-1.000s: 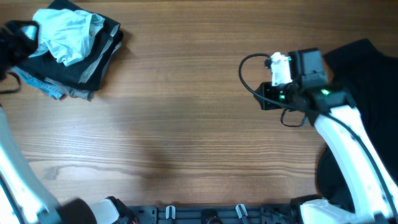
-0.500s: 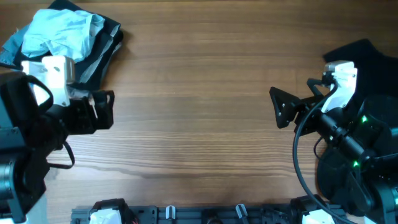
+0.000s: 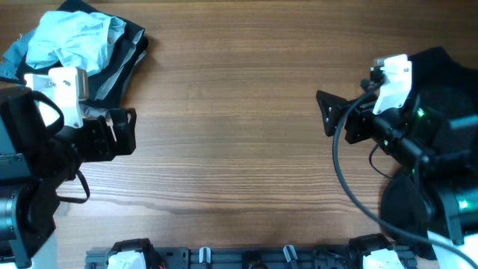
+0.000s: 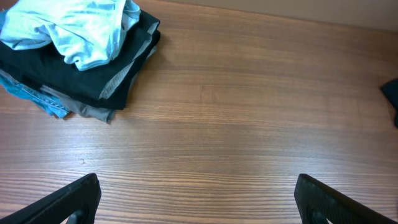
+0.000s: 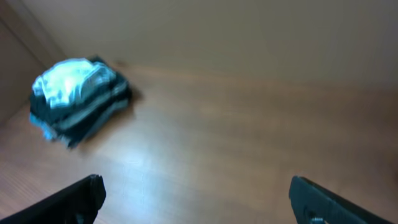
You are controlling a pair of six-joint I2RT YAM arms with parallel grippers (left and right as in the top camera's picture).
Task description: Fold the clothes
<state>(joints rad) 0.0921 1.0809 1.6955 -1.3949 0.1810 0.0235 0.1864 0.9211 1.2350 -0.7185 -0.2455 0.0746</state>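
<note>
The clothes, a pale light-blue T-shirt (image 3: 71,41), lie crumpled on top of a dark folded stack (image 3: 116,71) at the table's far left corner. The left wrist view shows the shirt (image 4: 84,28) at upper left, and in the right wrist view it (image 5: 69,82) is blurred and far off. My left gripper (image 3: 127,133) hovers in front of the stack, apart from it, open and empty, its jaws (image 4: 198,193) spread wide over bare wood. My right gripper (image 3: 326,116) points left from the right side, also open and empty (image 5: 196,190).
A black garment (image 3: 441,75) lies at the table's right edge under my right arm. The dark stack (image 4: 93,78) holds black, grey and denim layers. Bare wooden tabletop (image 3: 231,127) stretches between the two grippers.
Both grippers have opened. My left gripper has drawn back from the stack toward the front and the middle of the table. The right arm has pulled back to the right and then shifted slightly farther away.
</note>
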